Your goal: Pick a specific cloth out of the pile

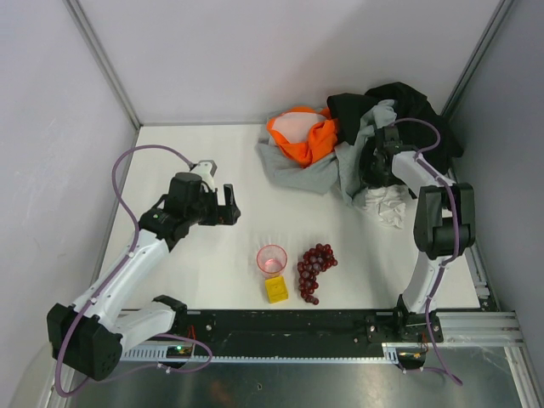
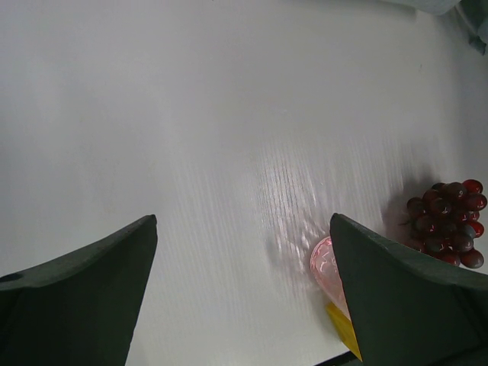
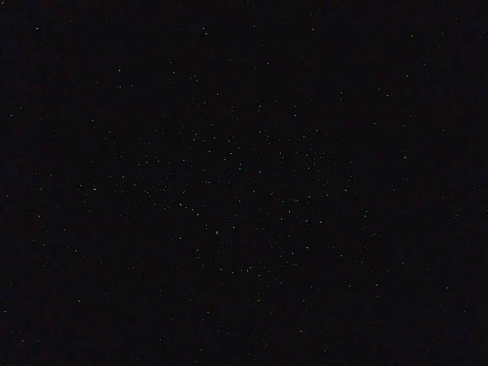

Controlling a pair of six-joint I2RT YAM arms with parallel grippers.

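1. White, smooth tabletop, faintly streaked, filled a booth with pale walls.
2. Furthest left, the left gripper hovered over bare table. Its dark, wedge-shaped fingers were spread wide and held nothing.
3. Near the front edge stood a translucent pink plastic cup, with a small yellow block just in front of it. A bunch of glossy dark-red grapes lay just beside them.
4. Toward the far right corner lay the pile of rumpled soft garments in bright orange, grey and black.
5. The right gripper was pushed down among the grey and black folds. Its wrist view was wholly dark, so I could not tell how far it was open.
6. The cloth, a plain white crumpled piece of fabric, lay at the pile's near edge, just below that gripper.
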